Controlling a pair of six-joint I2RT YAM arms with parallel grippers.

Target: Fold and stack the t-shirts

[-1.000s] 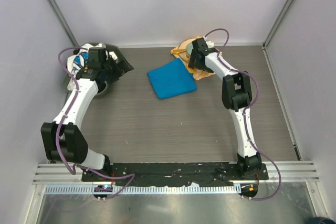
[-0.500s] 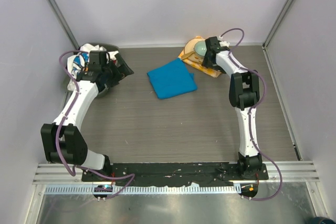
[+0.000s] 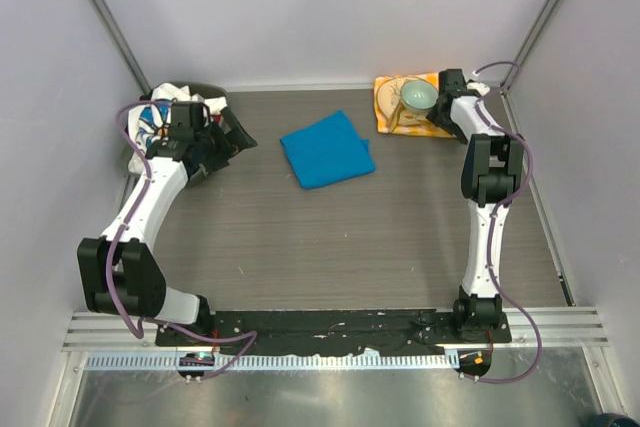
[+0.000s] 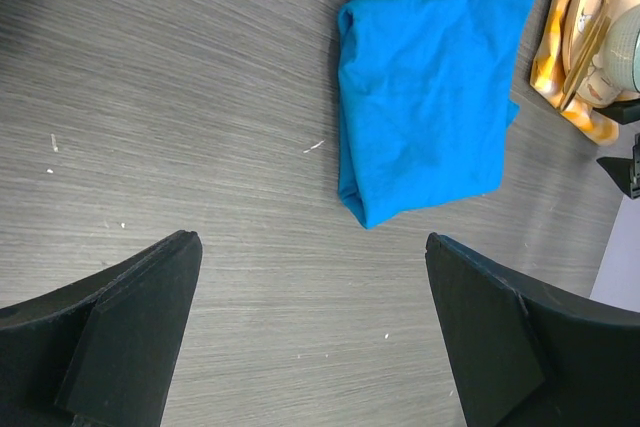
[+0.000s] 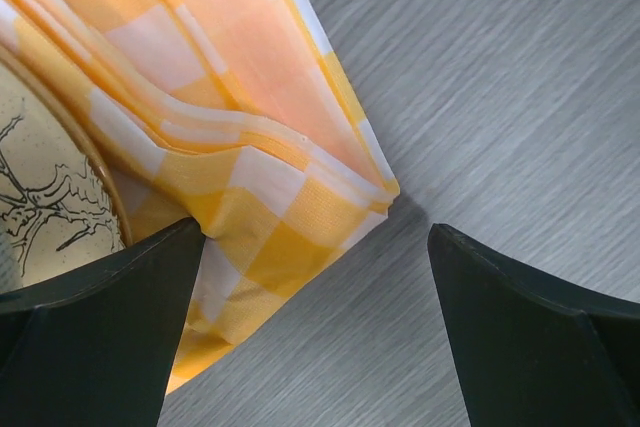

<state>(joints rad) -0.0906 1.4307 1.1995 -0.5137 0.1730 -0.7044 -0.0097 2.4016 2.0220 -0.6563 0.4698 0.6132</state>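
Observation:
The bright blue t-shirt (image 3: 328, 150) lies folded into a rough square on the dark wood table (image 3: 330, 237). It shows at the top of the left wrist view, blue t-shirt (image 4: 430, 97). A white t-shirt with blue print (image 3: 152, 117) is bunched in a dark container (image 3: 195, 92) at the far left, partly behind the left arm. My left gripper (image 3: 232, 135) hovers open left of the blue shirt, left gripper (image 4: 310, 247) with only bare table between its fingers. My right gripper (image 3: 447, 97) is open at the back right, right gripper (image 5: 315, 232) over a napkin corner.
An orange-and-white checked napkin (image 3: 408, 112) carries a patterned plate (image 5: 50, 207) and a pale green bowl (image 3: 418, 96) in the far right corner. The napkin (image 5: 250, 127) reaches my right gripper's left finger (image 5: 110, 327). Grey walls enclose the table on three sides.
The right arm swung right towards the back corner, and the napkin, plate and bowl shifted right with it, away from the blue shirt. The left arm barely moved.

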